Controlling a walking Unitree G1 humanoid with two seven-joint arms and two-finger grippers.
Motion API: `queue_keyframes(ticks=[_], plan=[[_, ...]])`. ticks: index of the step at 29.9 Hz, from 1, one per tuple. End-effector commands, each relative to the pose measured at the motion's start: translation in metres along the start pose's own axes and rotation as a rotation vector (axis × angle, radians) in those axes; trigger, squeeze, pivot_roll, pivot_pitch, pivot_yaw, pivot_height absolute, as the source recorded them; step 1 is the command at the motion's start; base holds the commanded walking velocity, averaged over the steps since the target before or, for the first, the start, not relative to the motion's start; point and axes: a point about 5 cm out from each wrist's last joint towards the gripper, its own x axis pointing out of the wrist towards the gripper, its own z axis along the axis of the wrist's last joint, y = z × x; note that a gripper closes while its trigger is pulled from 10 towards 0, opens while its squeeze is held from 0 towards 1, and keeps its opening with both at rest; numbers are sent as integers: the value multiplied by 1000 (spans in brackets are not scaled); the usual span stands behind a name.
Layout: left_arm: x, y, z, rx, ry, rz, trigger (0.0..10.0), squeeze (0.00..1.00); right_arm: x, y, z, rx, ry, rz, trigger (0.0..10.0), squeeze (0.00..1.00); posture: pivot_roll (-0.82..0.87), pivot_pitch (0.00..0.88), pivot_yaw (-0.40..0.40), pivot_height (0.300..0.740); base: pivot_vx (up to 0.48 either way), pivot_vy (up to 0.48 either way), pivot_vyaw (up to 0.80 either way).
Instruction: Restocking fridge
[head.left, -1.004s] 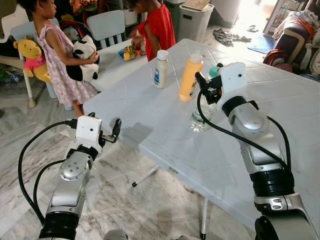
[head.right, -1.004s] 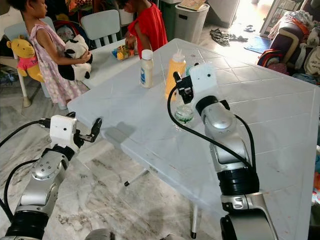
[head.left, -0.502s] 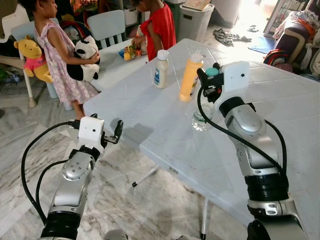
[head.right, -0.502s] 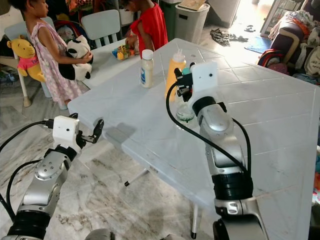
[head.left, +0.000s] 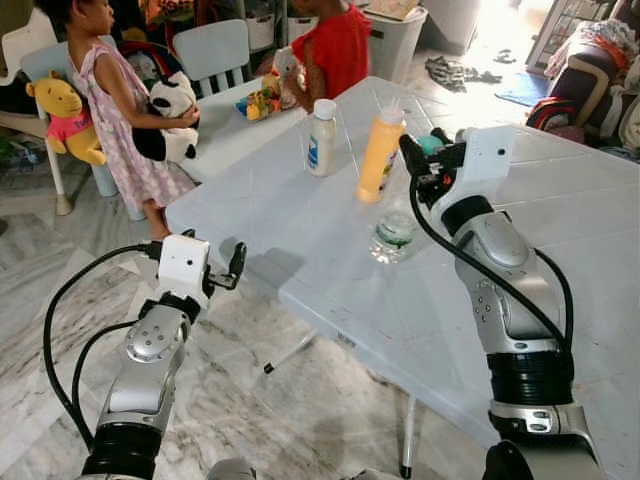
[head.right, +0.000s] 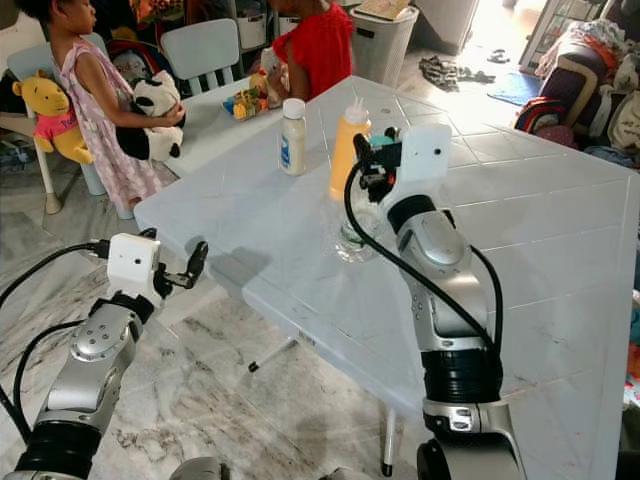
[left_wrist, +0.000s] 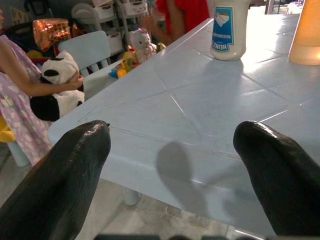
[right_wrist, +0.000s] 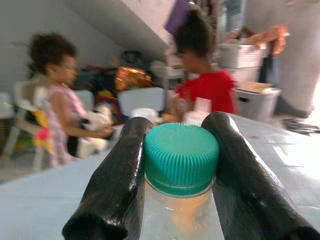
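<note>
A: Where is the water bottle (head.left: 393, 228)?

B: Over the white table (head.left: 300, 250), just in front of the orange squeeze bottle (head.left: 381, 152). The right gripper (right_wrist: 175, 165) pinches its neck, a finger on each side of the teal cap (right_wrist: 181, 157).

A: Upright?

B: It leans, I think; its base hangs out left of the gripper, perhaps just off the tabletop.

A: And the left gripper (left_wrist: 175, 165)?

B: Spread wide, empty, just above the table edge. The mayonnaise bottle (left_wrist: 229, 27) stands beyond.
</note>
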Motion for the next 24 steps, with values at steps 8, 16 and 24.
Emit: queue_keyframes(ticks=[8, 16, 24], plan=[[1, 0, -1, 8, 5, 3, 10000, 0, 2, 18, 26, 49, -125, 119, 0, 0, 54, 0, -34, 740, -36, 0, 0], [2, 1, -1, 12, 7, 9, 10000, 0, -1, 17, 21, 43, -116, 119, 0, 0, 55, 0, -31, 740, 0, 0, 0], [3, 4, 0, 18, 4, 18, 10000, 0, -4, 16, 14, 4, -106, 123, 10000, 0, 59, 0, -30, 740, -265, 0, 0]])
